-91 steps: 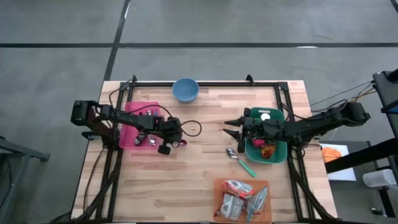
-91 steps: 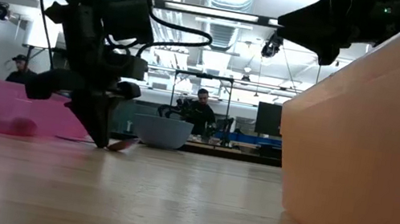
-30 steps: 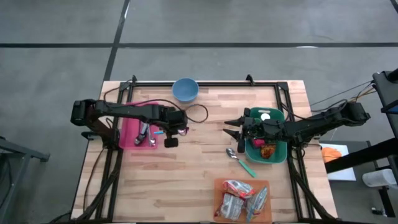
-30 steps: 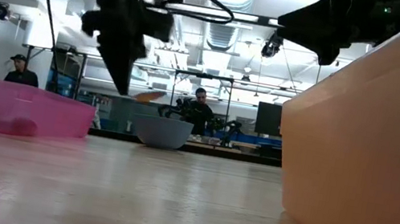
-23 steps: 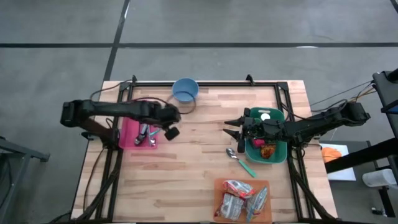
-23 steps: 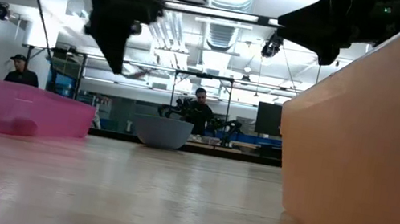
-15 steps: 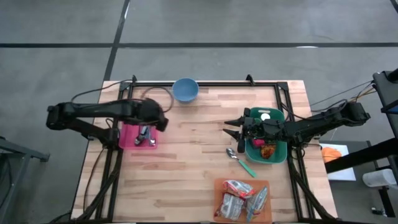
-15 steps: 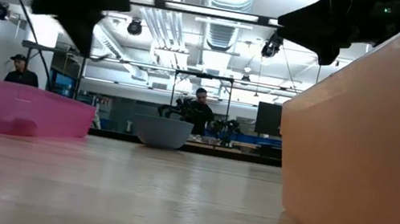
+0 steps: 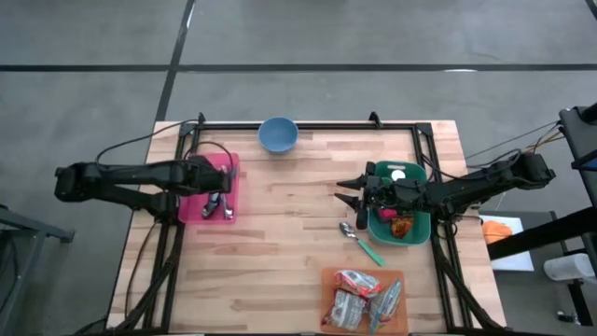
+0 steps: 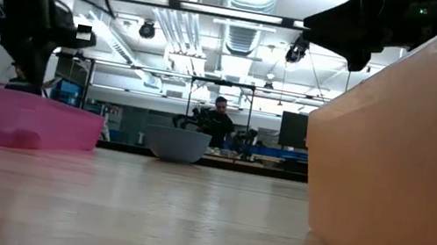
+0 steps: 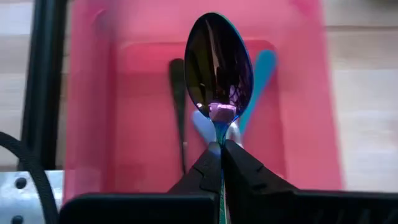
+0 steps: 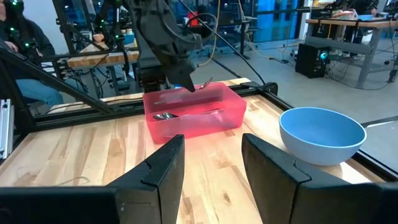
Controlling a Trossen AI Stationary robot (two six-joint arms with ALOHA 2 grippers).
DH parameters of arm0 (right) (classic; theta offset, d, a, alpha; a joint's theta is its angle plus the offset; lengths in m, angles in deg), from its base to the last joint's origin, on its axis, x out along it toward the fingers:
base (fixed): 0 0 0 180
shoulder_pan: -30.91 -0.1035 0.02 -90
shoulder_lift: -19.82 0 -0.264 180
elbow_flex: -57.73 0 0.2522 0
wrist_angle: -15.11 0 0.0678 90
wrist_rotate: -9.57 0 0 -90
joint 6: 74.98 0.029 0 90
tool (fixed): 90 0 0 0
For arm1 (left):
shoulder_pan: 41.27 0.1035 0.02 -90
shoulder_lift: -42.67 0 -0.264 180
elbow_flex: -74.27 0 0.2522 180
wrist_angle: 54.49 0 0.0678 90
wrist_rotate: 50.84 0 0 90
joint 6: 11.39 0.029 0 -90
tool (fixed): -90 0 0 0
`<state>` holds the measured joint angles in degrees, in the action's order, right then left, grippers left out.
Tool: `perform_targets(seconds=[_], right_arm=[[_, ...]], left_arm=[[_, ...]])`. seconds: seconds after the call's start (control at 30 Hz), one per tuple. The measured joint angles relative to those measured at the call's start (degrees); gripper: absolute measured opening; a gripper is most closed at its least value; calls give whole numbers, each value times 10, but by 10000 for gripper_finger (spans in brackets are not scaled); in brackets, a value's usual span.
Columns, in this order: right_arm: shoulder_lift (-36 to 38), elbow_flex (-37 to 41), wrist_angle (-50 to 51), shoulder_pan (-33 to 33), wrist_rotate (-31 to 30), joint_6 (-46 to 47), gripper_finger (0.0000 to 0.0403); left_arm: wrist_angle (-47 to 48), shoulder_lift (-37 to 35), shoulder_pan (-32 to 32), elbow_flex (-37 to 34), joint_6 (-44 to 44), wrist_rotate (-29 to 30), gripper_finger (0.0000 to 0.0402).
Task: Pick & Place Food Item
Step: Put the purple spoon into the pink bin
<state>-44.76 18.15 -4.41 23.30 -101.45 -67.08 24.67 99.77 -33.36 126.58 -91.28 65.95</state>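
Spoon (image 11: 219, 65) is what's being carried, not food: it sits pinched by its handle in the left gripper (image 11: 222, 160), bowl pointing out over the pink bin (image 9: 199, 201). From where I stand, the wooden table (image 9: 298, 233) carries that pink bin on the left, a green bin (image 9: 422, 228) on the right, a blue bowl (image 9: 278, 134) at the far edge and an orange tray of snack packets (image 9: 364, 299) at the near edge. A few seconds back the left arm was down on the bare wood beside the pink bin; since then it has lifted and swung across, and now hangs right above the bin, where other cutlery (image 11: 177, 112) already lies. I'd judge the move nearly done: only lowering and letting go remain. The right gripper (image 9: 347, 196) waits beside the green bin, fingers parted and holding nothing. A second spoon with a green handle (image 9: 360, 242) lies on the table near it, well apart from the pink bin.
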Motion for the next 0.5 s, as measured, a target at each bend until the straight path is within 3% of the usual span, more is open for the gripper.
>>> perform_targets(seconds=[0.5], right_arm=[[0, 0, 0, 0, 0, 0, 157]], left_arm=[[-16, 2, 10, -24, 19, -9, 5]])
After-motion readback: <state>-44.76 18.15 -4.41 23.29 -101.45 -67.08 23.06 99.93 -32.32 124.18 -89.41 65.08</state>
